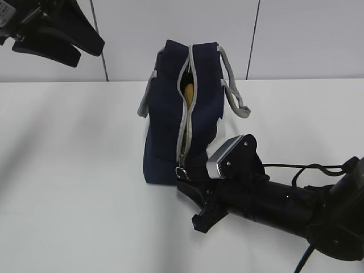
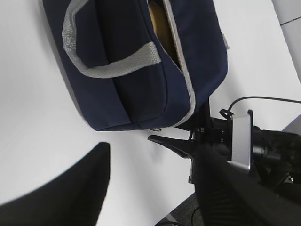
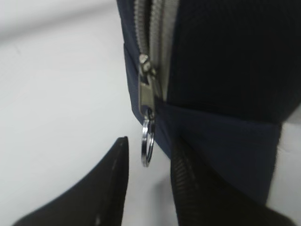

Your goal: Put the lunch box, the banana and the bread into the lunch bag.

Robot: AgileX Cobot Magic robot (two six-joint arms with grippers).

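Your right gripper sits low at the near end of the lunch bag, its two black fingers standing a narrow gap apart with the zipper's ring pull hanging between their tips; the ring looks free of both pads, and the wrist view does not let you say for certain that either pad touches it. Just above the ring, the grey metal slider rests at the bottom end of the grey zipper, which runs along the top of the navy bag and gapes open further back. Through that gap you can see something yellow-brown inside; the left wrist view shows the same golden surface, though you cannot tell from here whether it is the bread or the banana. The bag stands on the white table, its grey strap handles drooping to either side and a white lower panel showing on the right. Your left gripper hangs well apart, raised at the upper left of the exterior view, its jaws standing open and holding nothing.
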